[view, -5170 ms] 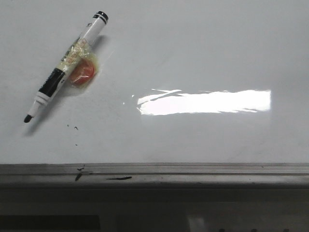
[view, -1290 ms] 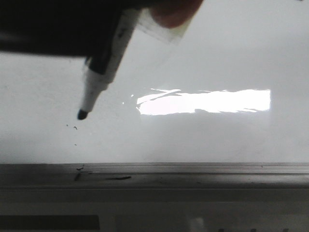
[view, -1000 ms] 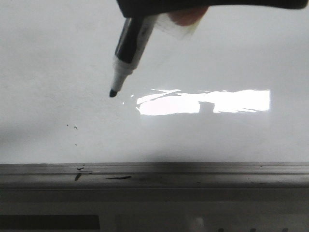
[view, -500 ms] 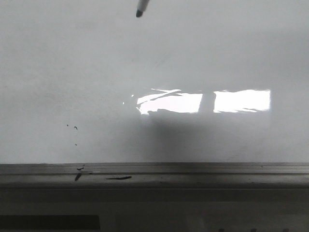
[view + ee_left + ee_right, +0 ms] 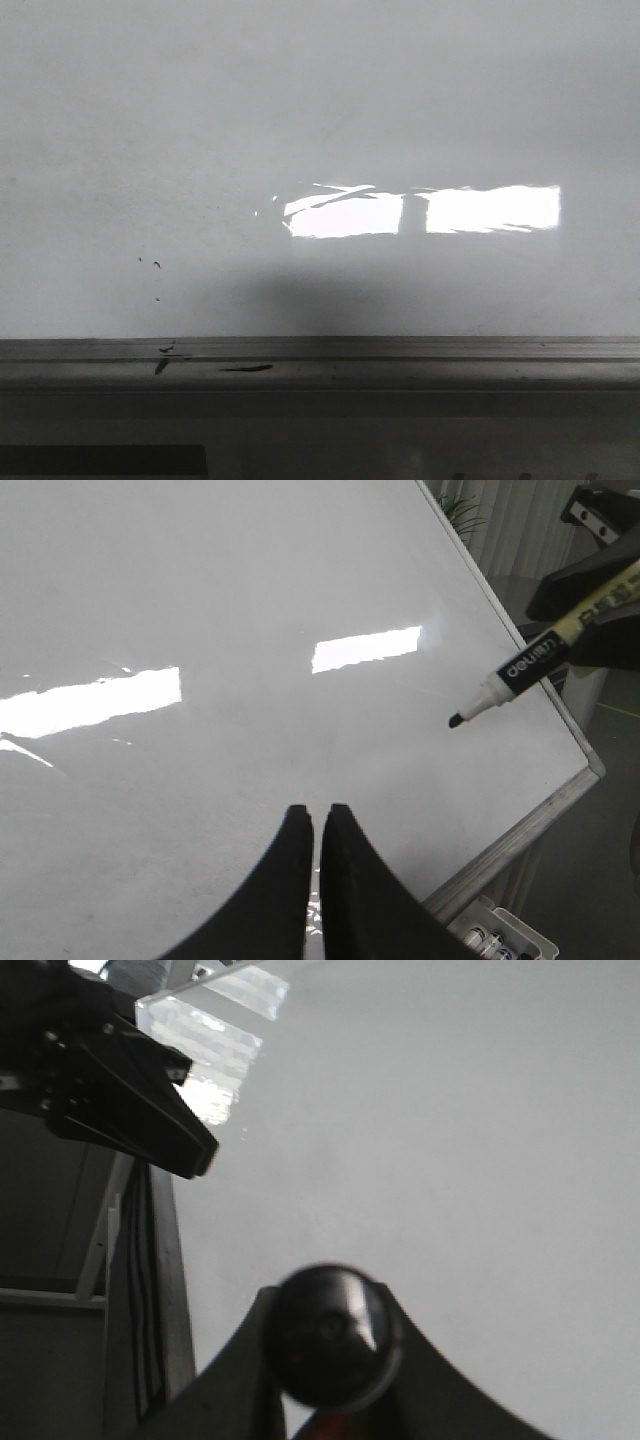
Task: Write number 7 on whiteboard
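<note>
1. White, glossy and unmarked, the whiteboard (image 5: 320, 120) fills the front view; the marker that half a second ago poked in at the top edge has gone out of that view altogether, carried upward.
2. No number 7 shows anywhere on the board, only a few tiny specks (image 5: 150, 265) and smudges on the grey edge rail (image 5: 400, 362), so the writing has probably not begun and the lift looks like a carry toward a start point.
3. From the left wrist view, the marker (image 5: 520, 670) hangs tilted above the board near its corner, tip (image 5: 455, 720) clear of the surface.
4. The right gripper (image 5: 330, 1335) is clamped around the marker's barrel, seen end-on.
5. The left gripper (image 5: 312, 825) holds nothing, its fingers pressed almost together above the board.
</note>
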